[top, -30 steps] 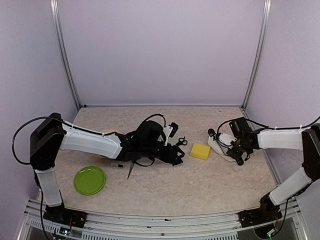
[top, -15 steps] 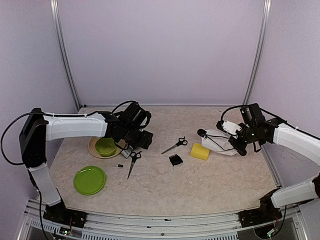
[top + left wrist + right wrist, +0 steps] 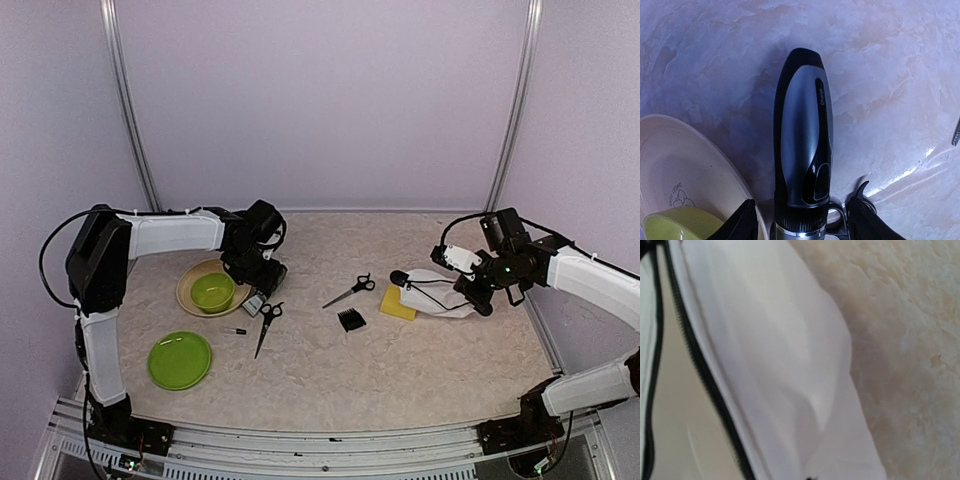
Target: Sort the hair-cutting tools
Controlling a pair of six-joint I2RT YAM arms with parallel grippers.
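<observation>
The black-and-silver clipper [image 3: 802, 145] lies on the table beside a beige plate, and also shows in the top view [image 3: 254, 303]. My left gripper [image 3: 263, 283] is low over it and open, one finger [image 3: 742, 224] on each side of its lower end without touching. One pair of scissors [image 3: 265, 325] lies just in front of the clipper, its handle ring [image 3: 841, 220] by my right finger. The second scissors [image 3: 350, 290], the comb guard [image 3: 350, 320] and the thin pin [image 3: 235, 331] lie on the table. My right gripper [image 3: 478, 292] is shut on the white pouch [image 3: 780, 360].
A green bowl [image 3: 212, 292] sits on the beige plate [image 3: 190, 280]. A green plate [image 3: 180, 360] lies at the front left. A yellow sponge [image 3: 396, 304] lies partly under the pouch's [image 3: 435, 295] left end. Purple walls close in the back and sides.
My left arm pulled back from the table's middle to the clipper beside the beige plate. My right gripper drew the pouch leftward, onto the sponge.
</observation>
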